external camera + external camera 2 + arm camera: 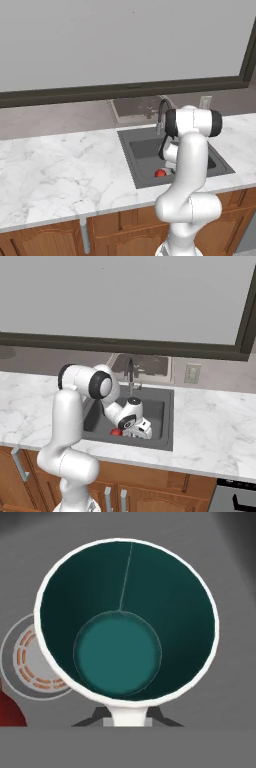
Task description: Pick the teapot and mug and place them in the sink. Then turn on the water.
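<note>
In the hand view I look straight down into the mug [127, 619], teal-green inside with a white rim. My gripper [129, 717] is shut on its handle. Under the mug lie the sink floor [215, 712] and a round drain [30, 657]. A red patch of the teapot [10, 709] shows at the lower left. In the base views the arm bends down into the dark sink [145, 147] [157, 406]. The hand [140, 428] hangs low over the basin floor beside the teapot [160, 173] [116, 432]. The water is out of view.
The curved tap [162, 115] [130, 373] stands at the back rim of the sink. White marble counter [60, 170] [215, 431] runs on both sides. A wall socket [205, 102] [192, 373] sits to the right, and wooden cabinet fronts [125, 230] lie below.
</note>
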Tool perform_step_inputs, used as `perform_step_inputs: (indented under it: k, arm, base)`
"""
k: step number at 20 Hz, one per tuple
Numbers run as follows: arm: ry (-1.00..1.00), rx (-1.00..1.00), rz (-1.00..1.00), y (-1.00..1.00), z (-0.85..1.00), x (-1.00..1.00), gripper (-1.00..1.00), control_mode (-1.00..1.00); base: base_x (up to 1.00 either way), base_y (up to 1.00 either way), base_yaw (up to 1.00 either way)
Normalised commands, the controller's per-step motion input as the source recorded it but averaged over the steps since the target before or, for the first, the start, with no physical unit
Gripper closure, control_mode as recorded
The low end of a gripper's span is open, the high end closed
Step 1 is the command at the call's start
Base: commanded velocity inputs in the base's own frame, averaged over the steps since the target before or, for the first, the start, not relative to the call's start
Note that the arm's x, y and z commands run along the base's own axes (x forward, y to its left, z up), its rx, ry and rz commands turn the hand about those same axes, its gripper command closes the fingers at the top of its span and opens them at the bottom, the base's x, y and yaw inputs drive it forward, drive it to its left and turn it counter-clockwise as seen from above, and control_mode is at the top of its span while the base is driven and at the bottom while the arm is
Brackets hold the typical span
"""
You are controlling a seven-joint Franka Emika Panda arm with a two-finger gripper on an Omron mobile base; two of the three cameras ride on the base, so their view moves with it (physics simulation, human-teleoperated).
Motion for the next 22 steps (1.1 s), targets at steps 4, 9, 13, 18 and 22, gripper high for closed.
perform_step_inputs:
  k: [4,9,13,18,22]
  arm:
    - [0.00,0.00,0.00,0.00,-0.04,0.35,1.00,-1.00]
    - [0.00,0.00,0.00,0.00,-0.13,0.28,1.00,-1.00]
    - [0.00,0.00,0.00,0.00,-0.19,0.11,1.00,-1.00]
    - [0.01,0.00,0.00,0.00,-0.22,0.05,1.00,-1.00]
    - [0.01,0.00,0.00,0.00,-0.14,0.06,1.00,-1.00]
  base:
    - [0.00,0.00,0.00]
    - [0.00,0.00,0.00]
    - [0.00,0.00,0.00]
    - [0.00,0.00,0.00]
    - [0.00,0.00,0.00]
